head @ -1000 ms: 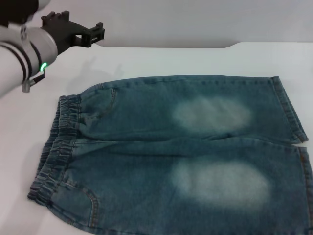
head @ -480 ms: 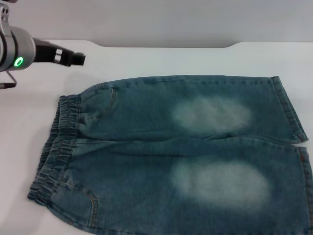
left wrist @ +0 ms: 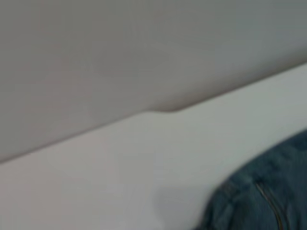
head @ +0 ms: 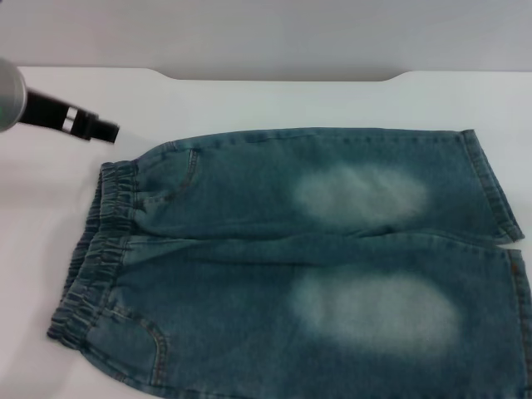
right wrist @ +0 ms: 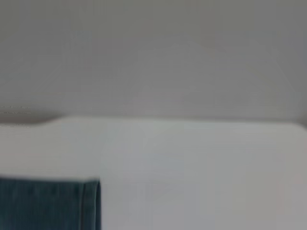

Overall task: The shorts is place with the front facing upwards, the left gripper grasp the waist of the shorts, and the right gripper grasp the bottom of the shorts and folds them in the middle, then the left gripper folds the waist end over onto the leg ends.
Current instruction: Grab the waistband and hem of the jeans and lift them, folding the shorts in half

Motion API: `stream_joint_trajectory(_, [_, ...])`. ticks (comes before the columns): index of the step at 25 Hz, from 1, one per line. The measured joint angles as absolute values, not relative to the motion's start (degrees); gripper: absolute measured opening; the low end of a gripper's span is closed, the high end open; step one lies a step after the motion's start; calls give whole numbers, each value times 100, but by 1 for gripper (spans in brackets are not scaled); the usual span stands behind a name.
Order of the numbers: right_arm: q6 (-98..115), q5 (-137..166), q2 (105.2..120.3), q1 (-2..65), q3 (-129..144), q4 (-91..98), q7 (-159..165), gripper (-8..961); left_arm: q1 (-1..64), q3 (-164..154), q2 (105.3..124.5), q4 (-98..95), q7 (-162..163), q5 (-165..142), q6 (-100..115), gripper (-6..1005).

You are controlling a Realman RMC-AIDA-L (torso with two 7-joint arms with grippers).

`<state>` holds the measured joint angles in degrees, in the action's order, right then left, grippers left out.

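White table (head: 274, 104) fills the head view, with a grey wall band along 12 o'clock; the shorts (head: 291, 258) lie flat and spread across the middle and the 6 o'clock side, front up, two pale faded patches on the thighs; the waist (head: 91, 249) is the ruffled elastic end at 9 o'clock; the leg ends (head: 499, 199) are the flat stitched hems at 3 o'clock, running off the edge near 4 o'clock; the left tool (head: 100, 129) shows at 10 o'clock as a dark tip on a silver arm, above the table, near the waist's far corner but apart from it; whether its fingers are wide or narrow I cannot tell; the left wrist view shows a corner of denim on the table; the right wrist view shows a hem corner; the right tool is out of sight.
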<state>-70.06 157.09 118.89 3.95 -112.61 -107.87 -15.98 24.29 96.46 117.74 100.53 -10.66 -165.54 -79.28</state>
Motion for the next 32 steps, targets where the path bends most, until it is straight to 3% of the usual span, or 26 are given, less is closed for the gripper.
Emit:
stream_joint_trajectory(18, [-7737, 15992, 11924, 99, -11286, -11198, -1315, 686, 2584, 9603, 11770, 10111, -983, -16555, -10138, 848])
stream_joint_trajectory(32, [-7433, 15799, 11945, -54, -10485, -10900, -989, 668, 2584, 9119, 11795, 9473, -778, -16558, -10326, 847])
